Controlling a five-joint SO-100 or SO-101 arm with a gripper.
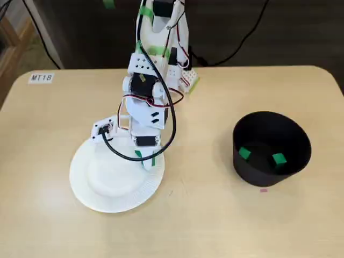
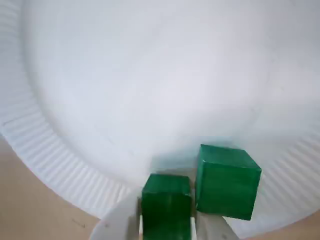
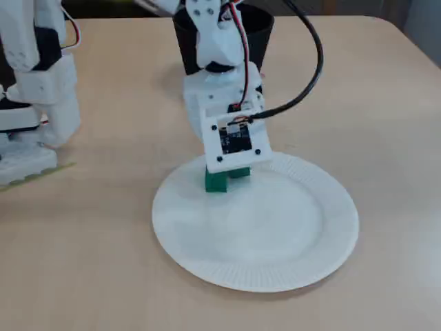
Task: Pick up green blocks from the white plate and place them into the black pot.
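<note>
A white paper plate (image 1: pixel 107 200) lies on the tan table, and my gripper (image 1: pixel 144 160) is down at its edge. In the wrist view my gripper (image 2: pixel 167 210) is shut on a green block (image 2: pixel 166 192), which shows between the white fingers (image 2: pixel 120 222) at the plate's rim (image 2: pixel 50 160). A second green block (image 2: pixel 227 182) rests on the plate just right of it, against the other finger. The other fixed view shows both blocks (image 3: pixel 216 181) (image 3: pixel 240 172) under the wrist, near the plate's far edge. The black pot (image 1: pixel 252 173) stands to the right and holds two green blocks (image 1: pixel 244 153) (image 1: pixel 278 159).
The arm's base (image 3: pixel 38 83) stands at the left of one fixed view, with the pot (image 3: pixel 260 31) behind the arm. A label reading MT18 (image 1: pixel 41 77) is stuck at the table's far left corner. A small pink mark (image 1: pixel 263 190) lies in front of the pot.
</note>
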